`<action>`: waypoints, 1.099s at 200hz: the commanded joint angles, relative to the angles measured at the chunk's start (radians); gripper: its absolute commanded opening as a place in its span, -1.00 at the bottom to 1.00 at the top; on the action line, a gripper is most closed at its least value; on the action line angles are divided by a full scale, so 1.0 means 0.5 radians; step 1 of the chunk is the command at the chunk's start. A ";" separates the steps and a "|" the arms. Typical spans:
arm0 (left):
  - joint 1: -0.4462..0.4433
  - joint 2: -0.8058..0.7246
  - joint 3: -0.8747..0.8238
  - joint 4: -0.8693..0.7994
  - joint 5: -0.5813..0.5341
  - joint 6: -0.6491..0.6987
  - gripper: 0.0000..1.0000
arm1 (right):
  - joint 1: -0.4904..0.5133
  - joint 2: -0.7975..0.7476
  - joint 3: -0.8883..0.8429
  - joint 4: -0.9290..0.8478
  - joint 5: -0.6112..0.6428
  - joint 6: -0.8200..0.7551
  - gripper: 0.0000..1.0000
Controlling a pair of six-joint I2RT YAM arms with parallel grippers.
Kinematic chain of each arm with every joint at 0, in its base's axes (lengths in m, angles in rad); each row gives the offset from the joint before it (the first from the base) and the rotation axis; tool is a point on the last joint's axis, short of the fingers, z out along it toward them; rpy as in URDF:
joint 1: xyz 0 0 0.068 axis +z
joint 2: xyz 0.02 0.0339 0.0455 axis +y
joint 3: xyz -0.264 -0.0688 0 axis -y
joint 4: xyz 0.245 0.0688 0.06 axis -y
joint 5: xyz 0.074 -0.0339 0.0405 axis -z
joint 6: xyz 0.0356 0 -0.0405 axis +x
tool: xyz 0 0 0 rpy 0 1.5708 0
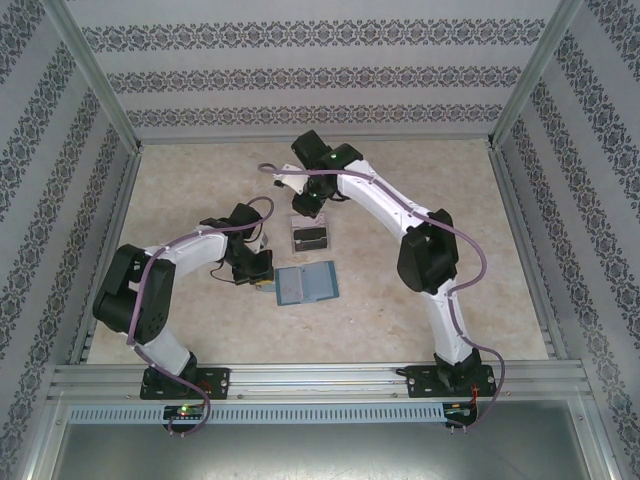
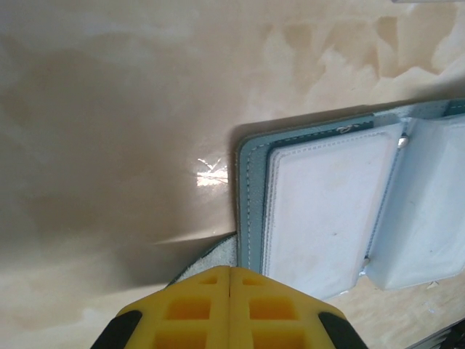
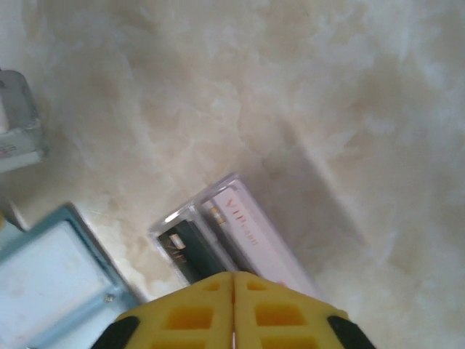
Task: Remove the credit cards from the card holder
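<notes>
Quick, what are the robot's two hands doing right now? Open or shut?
Left gripper: shut, at the edge of the card holder; whether it grips it cannot be told.
Right gripper: shut, nothing seen in it.

Robotics lab test cell, aluminium frame [image 1: 98, 82], patterned wallpaper panels [image 1: 320, 72], marble-look tabletop [image 1: 200, 180], two bolted arms [image 1: 392, 207].

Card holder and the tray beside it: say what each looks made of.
Card holder: matte teal fabric or faux leather, judging by the stitched border; pale pockets, perhaps soft plastic. Tray: clear glossy hard plastic, cards visible through it.
</notes>
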 commanded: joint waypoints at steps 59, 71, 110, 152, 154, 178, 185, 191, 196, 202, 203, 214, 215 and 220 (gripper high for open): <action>0.019 0.059 0.053 -0.010 0.033 0.081 -0.95 | 0.119 -0.401 -0.683 0.409 0.072 1.313 -1.00; 0.020 0.064 0.050 -0.007 0.031 0.084 -0.95 | 0.120 -0.415 -0.722 0.389 0.054 1.414 -1.00; 0.022 0.064 0.033 -0.009 0.014 0.090 -0.95 | 0.170 -0.549 -0.904 0.381 0.258 1.574 -1.00; 0.023 0.067 -0.016 -0.017 -0.040 0.118 -0.95 | 0.243 -0.676 -1.088 0.525 0.204 1.790 -1.00; 0.024 0.067 -0.018 -0.019 -0.045 0.120 -0.95 | 0.241 -0.679 -1.096 0.530 0.187 1.816 -1.00; 0.022 0.083 -0.043 -0.017 -0.078 0.139 -0.95 | 0.238 -0.681 -1.195 0.708 -0.159 1.985 -1.00; 0.024 0.091 -0.052 -0.013 -0.080 0.145 -0.95 | 0.251 -0.694 -1.240 0.787 -0.200 2.030 -1.00; 0.023 0.097 -0.059 -0.012 -0.077 0.149 -0.95 | 0.264 -0.708 -1.291 0.850 -0.218 2.081 -1.00; 0.022 0.101 -0.064 -0.007 -0.075 0.152 -0.95 | 0.268 -0.722 -1.332 0.901 -0.231 2.113 -1.00; 0.022 0.104 -0.075 0.004 -0.067 0.151 -0.95 | 0.277 -0.737 -1.378 0.965 -0.244 2.160 -1.00; 0.022 0.104 -0.077 0.006 -0.067 0.152 -0.95 | 0.278 -0.740 -1.381 0.975 -0.249 2.168 -1.00; 0.023 0.109 -0.090 0.018 -0.065 0.152 -0.95 | 0.287 -0.744 -1.444 1.056 -0.284 2.242 -1.00; 0.023 0.111 -0.091 0.019 -0.066 0.154 -0.95 | 0.288 -0.743 -1.448 1.063 -0.286 2.250 -1.00; 0.023 0.113 -0.093 0.024 -0.062 0.156 -0.95 | 0.289 -0.740 -1.472 1.096 -0.307 2.284 -1.00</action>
